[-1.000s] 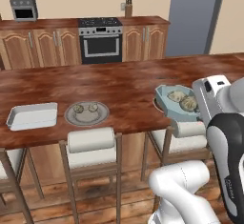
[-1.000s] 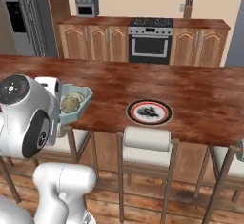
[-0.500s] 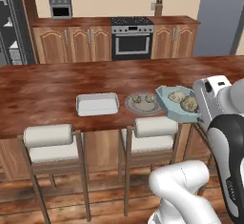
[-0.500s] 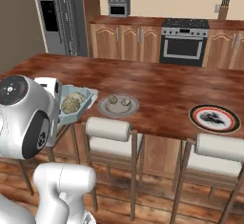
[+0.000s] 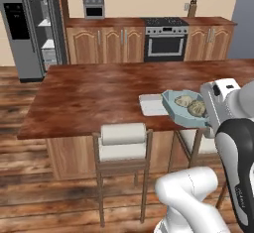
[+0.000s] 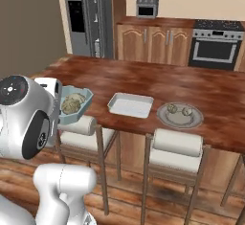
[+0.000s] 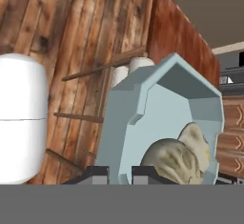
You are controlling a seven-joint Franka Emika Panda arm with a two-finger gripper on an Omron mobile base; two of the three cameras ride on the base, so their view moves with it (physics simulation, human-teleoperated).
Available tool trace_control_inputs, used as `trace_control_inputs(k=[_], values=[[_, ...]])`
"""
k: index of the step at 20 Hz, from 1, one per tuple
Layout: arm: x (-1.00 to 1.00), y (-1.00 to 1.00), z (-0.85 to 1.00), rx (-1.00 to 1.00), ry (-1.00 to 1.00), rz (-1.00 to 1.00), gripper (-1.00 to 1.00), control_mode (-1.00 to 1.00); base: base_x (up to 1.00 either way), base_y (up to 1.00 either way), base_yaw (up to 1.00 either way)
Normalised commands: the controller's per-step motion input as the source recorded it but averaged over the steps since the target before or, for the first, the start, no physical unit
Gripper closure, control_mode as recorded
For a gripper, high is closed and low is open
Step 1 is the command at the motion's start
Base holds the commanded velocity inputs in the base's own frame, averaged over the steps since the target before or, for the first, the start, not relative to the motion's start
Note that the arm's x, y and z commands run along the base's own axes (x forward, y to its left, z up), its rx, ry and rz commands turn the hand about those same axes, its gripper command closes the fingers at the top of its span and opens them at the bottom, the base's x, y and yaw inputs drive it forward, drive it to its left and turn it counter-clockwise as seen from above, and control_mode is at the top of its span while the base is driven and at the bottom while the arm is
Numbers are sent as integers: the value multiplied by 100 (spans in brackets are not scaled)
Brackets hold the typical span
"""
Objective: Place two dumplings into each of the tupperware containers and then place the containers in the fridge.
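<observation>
My gripper [image 7: 119, 175] is shut on the rim of the light blue octagonal tupperware container [image 7: 157, 118], holding it in the air off the near edge of the island. Two tan dumplings [image 7: 180, 155] lie inside it. In the base views the container [image 5: 184, 109] [image 6: 75, 105] hangs beside my hand, level with the counter top. The white rectangular tupperware container [image 6: 130, 105] [image 5: 151, 104] rests on the counter with nothing in it. Two more dumplings [image 6: 180, 109] sit on a round grey plate [image 6: 165, 118]. The fridge [image 5: 31, 24] [image 6: 86, 16] stands at the far left, door open, white shelves showing.
The wooden island counter [image 5: 94, 95] stretches ahead, with cushioned stools [image 5: 123, 137] [image 6: 176, 145] tucked under its near edge. A steel oven [image 5: 164, 39] and wooden cabinets line the back wall. Open wood floor lies to the left of the island, towards the fridge.
The whole picture has shifted: the base has driven left along the island and the fridge has come into view. The blue container with its dumplings stays gripped in my hand.
</observation>
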Motion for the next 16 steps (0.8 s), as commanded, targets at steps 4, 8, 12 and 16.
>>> trace_control_inputs(k=[4, 8, 12, 16], values=[[0, 0, 0, 0, 0, 0, 100, 100, 19, 100, 0], [0, 0, 0, 0, 0, 0, 100, 100, 38, 100, -4], [0, 0, 0, 0, 0, 0, 100, 100, 69, 100, -12], [0, 0, 0, 0, 0, 0, 100, 100, 88, 100, -16]])
